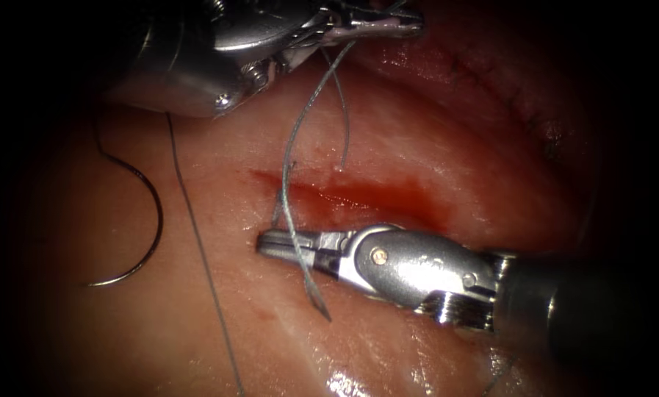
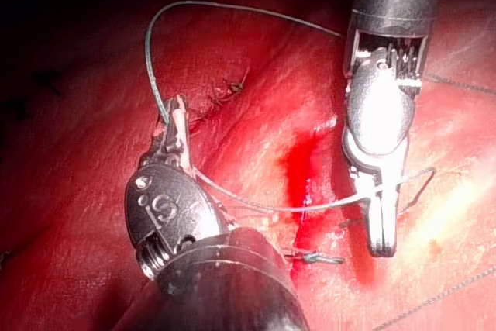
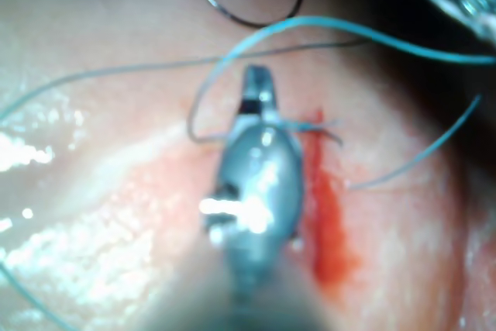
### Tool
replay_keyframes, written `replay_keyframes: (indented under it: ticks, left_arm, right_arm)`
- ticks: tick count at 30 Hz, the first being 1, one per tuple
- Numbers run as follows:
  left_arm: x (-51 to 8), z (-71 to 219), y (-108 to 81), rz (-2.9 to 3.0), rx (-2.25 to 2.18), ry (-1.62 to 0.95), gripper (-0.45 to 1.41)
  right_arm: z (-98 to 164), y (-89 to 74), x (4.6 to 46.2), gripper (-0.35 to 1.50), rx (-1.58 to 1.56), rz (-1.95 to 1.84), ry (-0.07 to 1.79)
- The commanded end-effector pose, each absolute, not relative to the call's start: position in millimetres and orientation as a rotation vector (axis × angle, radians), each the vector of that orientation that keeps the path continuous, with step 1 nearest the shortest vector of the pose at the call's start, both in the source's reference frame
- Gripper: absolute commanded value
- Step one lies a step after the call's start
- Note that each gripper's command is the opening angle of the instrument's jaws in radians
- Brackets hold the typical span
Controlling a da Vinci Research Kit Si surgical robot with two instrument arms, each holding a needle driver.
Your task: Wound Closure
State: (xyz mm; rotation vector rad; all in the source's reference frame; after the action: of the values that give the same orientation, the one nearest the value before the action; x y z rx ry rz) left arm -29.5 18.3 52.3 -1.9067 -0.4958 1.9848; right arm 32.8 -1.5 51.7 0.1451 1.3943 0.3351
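Glistening tissue (image 1: 432, 147) bears a red, wet cut (image 1: 358, 192). Your right hand (image 1: 270, 245) pinches pale thread (image 1: 291, 158) beside it; your left hand (image 1: 399, 22) pinches thread too. Left of both, the thin curved needle (image 1: 149, 220) lies free on the tissue.

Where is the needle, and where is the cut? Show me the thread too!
needle (image 1: 155, 213), endoscope view, middle of its curve.
cut (image 1: 358, 195), endoscope view, its red middle.
thread (image 1: 294, 143), endoscope view, strand above the cut.

Endoscope view dark at its edges, wet glare on the tissue (image 1: 347, 382), blown-out highlight on the right tool (image 2: 381, 244), right wrist view blurred.
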Motion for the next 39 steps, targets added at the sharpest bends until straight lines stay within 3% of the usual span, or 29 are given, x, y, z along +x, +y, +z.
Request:
replay_keyframes:
  ticks: [1, 15, 16, 17, 18, 19, 20, 28, 39]
  left_arm:
    - [-29.6, 54.8, 18.0, 1.989, -1.920, -0.499, -0.45]
    - [-32.0, 63.7, 17.4, 1.878, -2.143, -0.391, -0.45]
    - [-32.2, 63.9, 17.4, 1.875, -2.149, -0.390, -0.45]
    - [-32.7, 64.1, 17.3, 1.873, -2.159, -0.392, -0.45]
    - [-32.9, 64.2, 17.3, 1.872, -2.162, -0.393, -0.45]
    - [-32.9, 64.2, 17.3, 1.872, -2.162, -0.393, -0.45]
    - [-33.1, 64.2, 17.1, 1.869, -2.173, -0.399, -0.45]
    - [-32.5, 64.6, 15.7, 1.877, -2.218, -0.385, -0.45]
    - [-28.1, 64.6, 12.9, 1.822, -2.300, -0.334, -0.45]
  right_arm:
    - [52.1, -2.2, 34.4, -0.35, 0.154, 0.327, 1.409]
    - [51.6, -2.2, 36.6, -0.35, 0.125, 0.339, 1.604]
    - [51.6, -2.1, 36.8, -0.13, 0.123, 0.342, 1.606]
    - [51.5, -2.0, 36.9, 0.42, 0.117, 0.357, 1.618]
    - [51.4, -2.0, 37.0, 0.72, 0.106, 0.369, 1.622]
    - [51.4, -2.0, 37.0, 0.72, 0.106, 0.369, 1.622]
    - [51.1, -1.5, 37.0, 1.24, 0.076, 0.427, 1.624]
    - [50.1, -0.5, 36.4, 1.24, 0.040, 0.477, 1.693]
    - [49.2, 2.0, 31.0, 1.18, -0.066, 0.682, 1.715]
